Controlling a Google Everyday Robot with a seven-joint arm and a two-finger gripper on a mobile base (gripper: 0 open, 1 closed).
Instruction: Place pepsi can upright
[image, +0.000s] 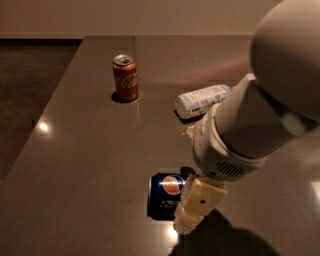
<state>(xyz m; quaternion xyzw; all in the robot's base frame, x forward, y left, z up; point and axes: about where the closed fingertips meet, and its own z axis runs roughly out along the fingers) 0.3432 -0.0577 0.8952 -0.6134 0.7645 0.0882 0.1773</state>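
Note:
The pepsi can (166, 196) lies on its side on the dark table (85, 170), near the front, logo facing up. My gripper (188, 178) hangs over the can's right end with its fingers spread open. The near cream finger (198, 204) covers the can's right end. The far finger (192, 131) shows just behind the wrist. The gripper is not closed on anything. The large white arm fills the right side of the view and hides the table behind it.
A red cola can (125, 77) stands upright at the back left. A clear plastic bottle (202, 100) lies on its side behind the gripper, its right end hidden by the arm. The table's left edge runs diagonally, with dark floor beyond it.

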